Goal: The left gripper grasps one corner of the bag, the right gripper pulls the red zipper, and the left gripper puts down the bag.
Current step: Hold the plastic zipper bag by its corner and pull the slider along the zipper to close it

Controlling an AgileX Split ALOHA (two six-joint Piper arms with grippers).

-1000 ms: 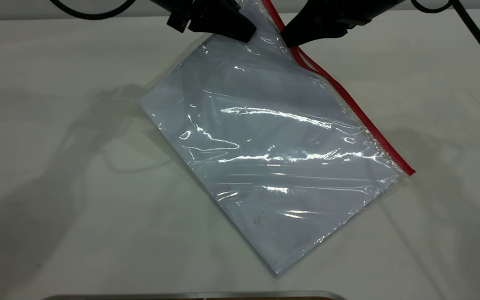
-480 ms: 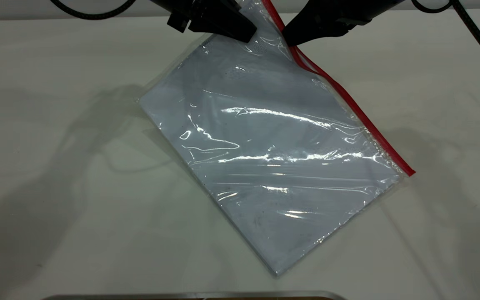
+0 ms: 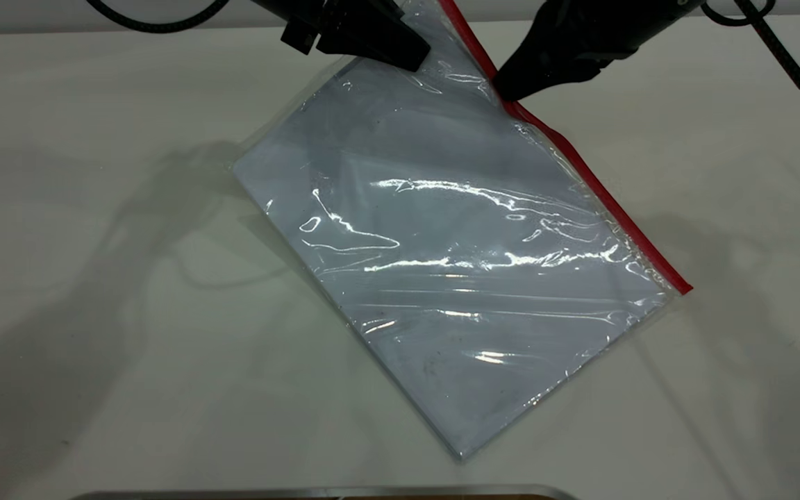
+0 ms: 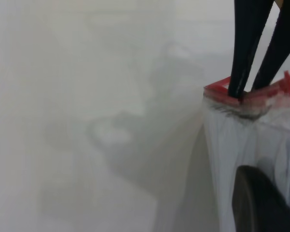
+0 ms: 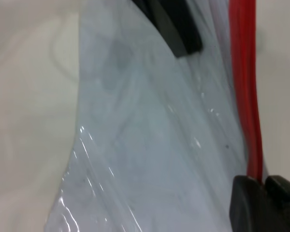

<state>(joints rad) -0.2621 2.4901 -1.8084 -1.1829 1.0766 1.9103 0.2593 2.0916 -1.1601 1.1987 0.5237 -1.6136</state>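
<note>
The left gripper (image 3: 414, 59) is clamped on the raised far corner of the bag (image 3: 455, 278), which slopes to the table (image 3: 94, 347), while the right gripper (image 3: 511, 89) pinches the red zipper (image 3: 601, 201).

The clear bag (image 3: 455, 271) is lying diagonally, its far corner (image 3: 435, 28) lifting, red zipper (image 3: 580, 170) lining its right edge.

A plain white, matte table top (image 3: 94, 347) carries, besides a metal-rimmed tray at the front, a flat clear plastic pouch (image 3: 455, 278) with white paper inside (red strip (image 3: 608, 208) along one long edge), lying askew, its lower corner near the table's front edge.
</note>
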